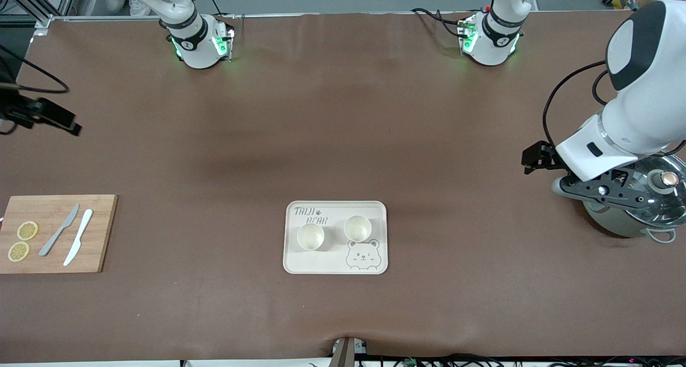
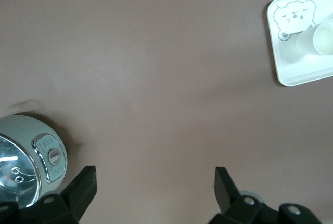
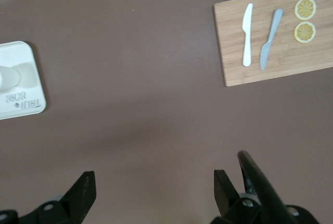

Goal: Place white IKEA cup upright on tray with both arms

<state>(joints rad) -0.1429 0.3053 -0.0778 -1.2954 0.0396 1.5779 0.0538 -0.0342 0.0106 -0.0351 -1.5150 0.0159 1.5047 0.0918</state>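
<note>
At the right arm's end of the brown matte table [image 1: 332,115] lies a wooden board [image 1: 102,233], flat and rectangular, with two lemon slices [image 1: 27,230], a grey knife [image 1: 59,230] and a white knife [image 1: 78,244] laid side by side on it. The right gripper [image 3: 151,193] hangs over bare table between board and tray, its black fingers spread wide and holding nothing. The cream tray [image 1: 335,268], smooth, round-cornered and rimmed, sits mid-table with grey lettering and a bear face. Two white cups [image 1: 310,236] stand upright on it, side by side and apart. Toward the left arm's end from the tray, the left gripper [image 2: 153,190] hovers by a rounded pale-green pot [image 1: 616,225] with a shiny glass lid, fingers likewise spread and empty.
</note>
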